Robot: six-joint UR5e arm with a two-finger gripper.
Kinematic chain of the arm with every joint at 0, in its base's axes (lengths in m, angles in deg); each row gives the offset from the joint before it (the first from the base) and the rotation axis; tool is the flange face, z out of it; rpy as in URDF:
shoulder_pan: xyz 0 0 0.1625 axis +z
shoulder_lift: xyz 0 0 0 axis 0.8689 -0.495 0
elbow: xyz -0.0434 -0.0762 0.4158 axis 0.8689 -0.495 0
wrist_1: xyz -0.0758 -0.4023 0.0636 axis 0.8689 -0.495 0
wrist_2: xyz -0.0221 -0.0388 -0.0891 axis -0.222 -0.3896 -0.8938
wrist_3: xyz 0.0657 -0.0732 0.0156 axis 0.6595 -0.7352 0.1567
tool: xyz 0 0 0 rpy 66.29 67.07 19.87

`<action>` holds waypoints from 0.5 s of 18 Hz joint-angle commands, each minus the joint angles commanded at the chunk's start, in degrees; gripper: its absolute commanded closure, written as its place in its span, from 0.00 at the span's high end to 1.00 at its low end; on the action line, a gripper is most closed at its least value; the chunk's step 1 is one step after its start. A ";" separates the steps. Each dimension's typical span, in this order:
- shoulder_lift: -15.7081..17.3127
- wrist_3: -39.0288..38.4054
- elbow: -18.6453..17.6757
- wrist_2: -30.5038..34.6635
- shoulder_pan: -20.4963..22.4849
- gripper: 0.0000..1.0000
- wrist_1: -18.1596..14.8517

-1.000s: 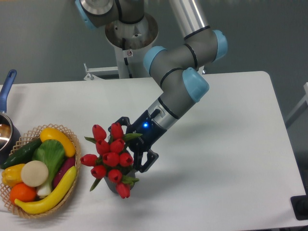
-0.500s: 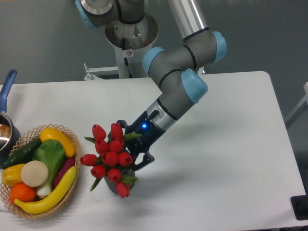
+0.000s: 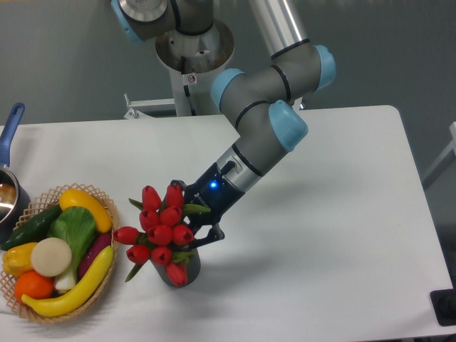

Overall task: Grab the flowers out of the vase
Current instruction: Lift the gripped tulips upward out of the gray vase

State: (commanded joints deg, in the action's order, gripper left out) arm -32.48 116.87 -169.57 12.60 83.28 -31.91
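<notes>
flowers (image 3: 161, 232) have tipped left and risen slightly in the vase (image 3: 179, 272); hand (image 3: 194, 226) has closed on their stems.

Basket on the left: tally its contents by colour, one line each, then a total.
In the basket:
Yellow: 3
Green: 2
Orange: 1
White: 1
Purple: 1
Total: 8

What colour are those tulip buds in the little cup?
Red, with green leaves: the flowers show clearly in the fixed camera view.
</notes>
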 joint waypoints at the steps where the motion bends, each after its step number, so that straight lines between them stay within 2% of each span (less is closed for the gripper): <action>1: 0.00 -0.44 0.00 0.00 0.09 0.43 0.00; 4: 0.09 -0.62 0.00 -0.26 0.35 0.43 0.00; 9: 1.32 -2.29 0.26 -4.39 1.14 0.43 0.00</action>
State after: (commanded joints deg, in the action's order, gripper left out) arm -31.16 114.58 -169.30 8.21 84.42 -31.91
